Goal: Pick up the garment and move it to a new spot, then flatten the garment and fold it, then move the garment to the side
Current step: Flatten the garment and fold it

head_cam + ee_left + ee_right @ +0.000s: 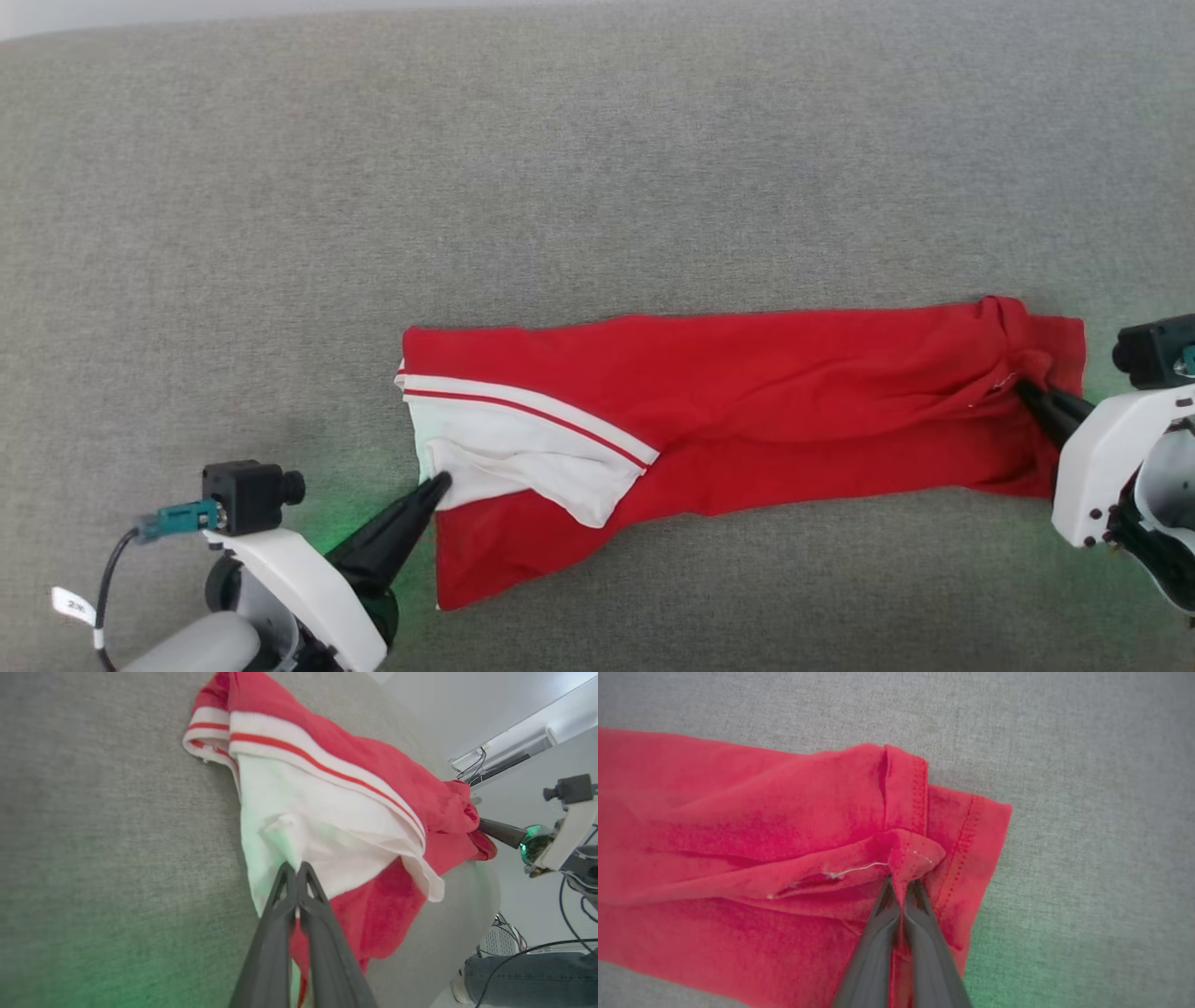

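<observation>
Dark fingers (275,933) of the left gripper (439,483) are pressed together on a raised fold of white sleeve (523,457). The cloth is pinched right at their tips. The right gripper (1019,385) has its fingers (878,933) closed as well, on a small peak of stitched red hem (966,844). A loose white thread (859,870) trails from that peak.

Both grips are on the garment (747,401), a soft red short-sleeved shirt folded lengthwise into a long band. The left gripper holds its left end and the right gripper its right end. The band lies on the grey fabric-covered counter (560,168), in the nearer half and right of centre, wrinkled along its middle.

The sleeve is doubled over on top of the red cloth, with thin red-and-white stripe trim (523,406) along its upper edge. A faint green glow tints the counter beside each gripper. Past the counter's far edge in the left wrist view, a person's leg in blue jeans (528,975) is visible.
</observation>
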### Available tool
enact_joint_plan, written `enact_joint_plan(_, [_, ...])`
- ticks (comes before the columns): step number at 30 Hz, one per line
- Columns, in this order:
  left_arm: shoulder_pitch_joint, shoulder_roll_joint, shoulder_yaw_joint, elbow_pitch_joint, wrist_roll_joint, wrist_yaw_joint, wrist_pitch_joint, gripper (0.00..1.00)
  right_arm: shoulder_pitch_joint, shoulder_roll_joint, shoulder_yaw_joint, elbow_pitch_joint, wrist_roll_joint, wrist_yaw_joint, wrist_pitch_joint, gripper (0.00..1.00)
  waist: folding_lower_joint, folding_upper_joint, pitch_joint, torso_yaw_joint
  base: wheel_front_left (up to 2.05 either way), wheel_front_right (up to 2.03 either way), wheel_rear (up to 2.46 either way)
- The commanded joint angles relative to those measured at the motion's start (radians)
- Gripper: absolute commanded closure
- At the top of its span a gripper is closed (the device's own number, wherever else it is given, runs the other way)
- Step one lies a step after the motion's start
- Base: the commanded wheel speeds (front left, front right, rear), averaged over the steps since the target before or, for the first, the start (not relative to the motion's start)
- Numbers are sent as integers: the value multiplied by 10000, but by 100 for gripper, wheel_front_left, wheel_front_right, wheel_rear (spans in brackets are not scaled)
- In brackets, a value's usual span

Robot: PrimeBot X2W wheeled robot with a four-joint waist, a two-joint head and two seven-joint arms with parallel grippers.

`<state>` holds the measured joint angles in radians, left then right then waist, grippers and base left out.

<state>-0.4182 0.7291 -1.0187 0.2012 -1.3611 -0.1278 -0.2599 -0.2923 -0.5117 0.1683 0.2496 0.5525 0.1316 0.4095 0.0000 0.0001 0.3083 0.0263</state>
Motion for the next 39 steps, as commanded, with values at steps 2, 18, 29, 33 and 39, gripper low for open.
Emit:
enact_joint_plan(2, [-110, -53, 216, 139, 203, -42, -57, 0, 76, -74, -107, -110, -34, -20, -70, 0, 0, -1, -50, 129, 0, 0, 0])
enact_joint_plan(18, [1615, -2139, 4145, 954, 3362, -28, -60, 0, 1065, -165, -1443, 549, 541, -20, 1489, 0, 0, -1, -527, 1241, 0, 0, 0])
enact_joint_plan(29, [2874, -4535, 7986, -147, 8854, -34, -61, 0, 775, 146, -1415, 1610, 551, -14, 2477, 0, 0, -1, -552, 1643, 0, 0, 0])
enact_joint_plan(33, [3132, -4977, 8401, -811, 9799, -34, -61, 0, 687, 288, -1456, 2028, 377, -19, 2746, 0, 0, -1, -516, 1707, 0, 0, 0])
enact_joint_plan(39, [3268, -5115, 8343, -804, 9875, -21, -61, 0, 620, 425, -1407, 2169, 280, -23, 2866, 86, 0, -1, -501, 1675, 0, 0, 0])
